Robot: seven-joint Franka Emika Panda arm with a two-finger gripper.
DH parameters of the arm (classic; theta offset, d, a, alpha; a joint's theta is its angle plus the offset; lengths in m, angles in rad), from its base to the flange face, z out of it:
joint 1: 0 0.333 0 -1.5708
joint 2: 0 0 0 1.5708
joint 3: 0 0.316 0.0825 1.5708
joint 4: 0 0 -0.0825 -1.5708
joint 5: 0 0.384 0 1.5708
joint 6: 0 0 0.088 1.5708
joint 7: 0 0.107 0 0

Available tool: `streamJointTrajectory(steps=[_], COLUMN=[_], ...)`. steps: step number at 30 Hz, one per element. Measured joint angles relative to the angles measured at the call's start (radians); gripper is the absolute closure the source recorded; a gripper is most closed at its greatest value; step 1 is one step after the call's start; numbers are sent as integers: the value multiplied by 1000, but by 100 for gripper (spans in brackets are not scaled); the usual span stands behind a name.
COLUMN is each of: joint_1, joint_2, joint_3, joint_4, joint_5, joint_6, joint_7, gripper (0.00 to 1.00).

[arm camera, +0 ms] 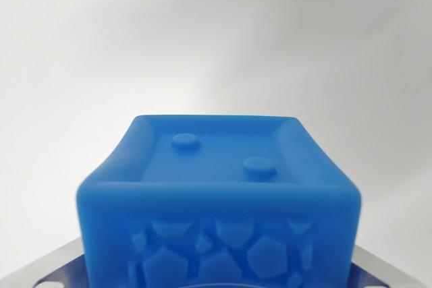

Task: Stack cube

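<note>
Item: blue cube (217,200), soft-looking, filling the lower middle of the wrist view; we note a recessed face turned toward the lens bearing two raised round studs, and a near face embossed with irregular polygon shapes; Position: very close under the camera, square to it, its lower edge cut off by the frame; Flanking parts: grey metal pieces at the lower corners, one on the wrist view's left (50,266) and one on the wrist view's right (388,271), which we take for parts of the robot's hand; Claw: fingertips not visible, so we cannot tell whether it is clenched on the cube or released; Judgement: the cube sitting so near and so centred suggests to us that it is carried for stacking, though this is inference only; Surroundings: pale, blurred, featureless surface beyond; a faint green tint at the top edge, too blurred to identify; no second cube in sight
</note>
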Motion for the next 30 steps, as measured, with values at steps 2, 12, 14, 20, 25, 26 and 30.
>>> streamJointTrajectory(steps=[2,12,14,20,25,26,30], joint_1=[-4,-26,-30,-42,-52,-55,-63], joint_2=[6,47,55,81,101,105,123], joint_3=[0,0,0,0,0,0,0], joint_4=[9,68,80,117,147,153,180], joint_5=[0,4,4,6,7,8,9], joint_6=[-3,-21,-25,-35,-46,-48,-58], joint_7=[-2,-15,-17,-23,-28,-29,-33], gripper=[100,100,100,100,100,100,100])
